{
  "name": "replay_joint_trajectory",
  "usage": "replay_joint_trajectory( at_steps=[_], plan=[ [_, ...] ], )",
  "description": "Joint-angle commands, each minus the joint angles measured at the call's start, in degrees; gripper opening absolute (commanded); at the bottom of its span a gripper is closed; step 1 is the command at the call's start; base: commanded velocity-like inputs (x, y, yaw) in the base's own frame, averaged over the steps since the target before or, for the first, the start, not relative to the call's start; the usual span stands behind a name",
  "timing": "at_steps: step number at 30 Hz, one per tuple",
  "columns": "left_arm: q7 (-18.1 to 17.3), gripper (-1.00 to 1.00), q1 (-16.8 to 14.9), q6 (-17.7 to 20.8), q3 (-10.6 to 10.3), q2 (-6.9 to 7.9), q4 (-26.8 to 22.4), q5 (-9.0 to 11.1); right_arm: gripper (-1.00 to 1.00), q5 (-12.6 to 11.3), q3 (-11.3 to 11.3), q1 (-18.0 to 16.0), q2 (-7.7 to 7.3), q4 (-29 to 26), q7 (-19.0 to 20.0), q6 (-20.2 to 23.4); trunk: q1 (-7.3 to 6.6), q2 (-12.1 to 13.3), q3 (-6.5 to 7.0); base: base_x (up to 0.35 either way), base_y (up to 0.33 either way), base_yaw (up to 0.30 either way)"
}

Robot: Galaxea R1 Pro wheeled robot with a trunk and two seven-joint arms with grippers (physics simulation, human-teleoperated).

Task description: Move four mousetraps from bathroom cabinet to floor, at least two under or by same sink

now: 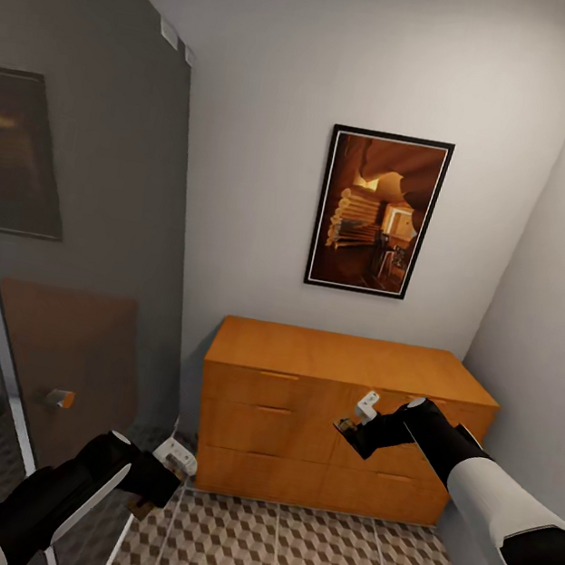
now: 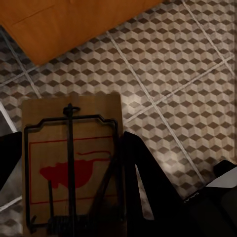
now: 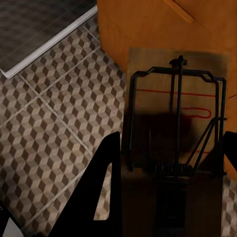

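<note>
Both arms carry a trap clear of the floor, judged ready for setting down; the cabinet stands against the back wall with its drawers closed. The left gripper, low by the cabinet's left foot, has its jaws closed on a trap, the board lying between them. The right gripper, before the cabinet's upper drawers, likewise clamps a second trap flat between its jaws, over the tiles at the cabinet's base.

Head camera high, facing cabinet; wrist cameras close above shared bathroom floor.
</note>
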Motion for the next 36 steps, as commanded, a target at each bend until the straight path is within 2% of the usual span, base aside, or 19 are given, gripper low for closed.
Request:
replay_joint_trajectory(
  at_steps=[1,20,31,36],
  plan=[
    [0.26,-1.0,-0.04,0.26,-0.15,0.05,-0.05,0.39,-1.0,0.24,-0.06,0.01,-0.01,-0.14,0.48,0.4,-0.01,-0.06,-0.04,-0.338,0.0,0.0],
    [0.26,-1.0,-0.04,0.26,-0.13,-0.73,-0.04,0.3,-1.0,0.24,-0.06,0.01,0.02,-0.14,0.48,0.4,-0.01,-0.06,-0.04,-0.331,0.0,0.0],
    [0.18,-1.0,-0.04,0.26,-0.15,-0.74,-0.05,0.39,-1.0,0.24,-0.06,0.01,0.0,-0.14,0.48,0.39,-0.01,-0.06,-0.04,-0.032,0.0,0.0],
    [0.16,-1.0,-0.04,0.26,-0.12,-0.74,-0.05,0.39,-1.0,0.24,-0.06,0.01,0.02,-0.14,0.48,0.4,-0.01,-0.06,-0.04,-0.25,0.0,0.0]
  ],
)
